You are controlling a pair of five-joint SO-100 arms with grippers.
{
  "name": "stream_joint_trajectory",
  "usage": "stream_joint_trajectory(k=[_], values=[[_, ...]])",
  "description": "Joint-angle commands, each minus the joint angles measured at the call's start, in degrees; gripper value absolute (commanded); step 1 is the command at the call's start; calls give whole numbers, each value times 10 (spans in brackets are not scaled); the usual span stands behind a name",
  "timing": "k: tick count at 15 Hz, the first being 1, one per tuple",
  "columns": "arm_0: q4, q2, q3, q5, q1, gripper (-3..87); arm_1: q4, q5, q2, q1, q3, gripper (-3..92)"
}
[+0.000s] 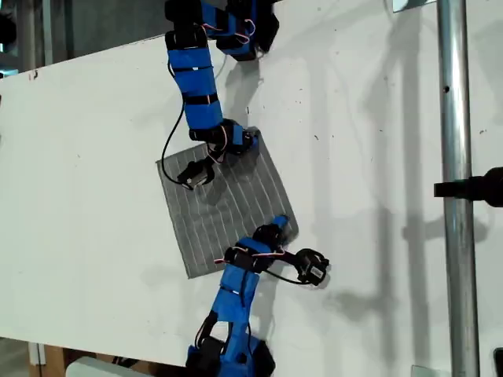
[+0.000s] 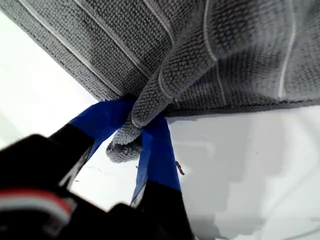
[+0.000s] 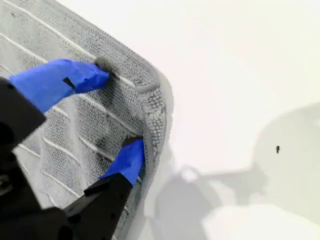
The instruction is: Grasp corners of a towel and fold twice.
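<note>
Two corners on the exterior view's right edge of the towel [image 1: 228, 196] are being dealt with, one arm at each, and neither fold has been made. The grey striped cloth lies spread in a single layer, tilted, in the middle of the white tabletop [image 1: 94, 157], between the upper arm [image 1: 196, 86] and the lower arm [image 1: 236, 290]. The first end effector [image 2: 131, 132] is clenched on one corner [image 2: 122, 145], the fabric bunched between its blue tips and pulled a little clear of the surface. The second end effector [image 3: 120, 110] is spread wide, its tips resting on the cloth on either side of the other corner [image 3: 155, 85], which still lies flat and has not been gripped. As a judgement, the task is at its beginning. One grasp is secured and one remains to be closed. After that, both the first fold and the second fold are left.
</note>
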Motion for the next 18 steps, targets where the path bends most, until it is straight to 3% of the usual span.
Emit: stream_joint_trajectory(k=[1,5,11,13,18], values=[[-44,-9,9,23,-3,-18,1,-3,-1,-2,-4,19],[-45,6,-22,45,2,-11,2,0,-1,-2,-4,19],[41,213,-39,152,-4,-11,104,46,156,-22,-41,17],[72,274,-28,149,4,-11,129,73,224,-57,-40,13],[12,368,43,107,58,-11,159,108,223,-177,-162,9]])
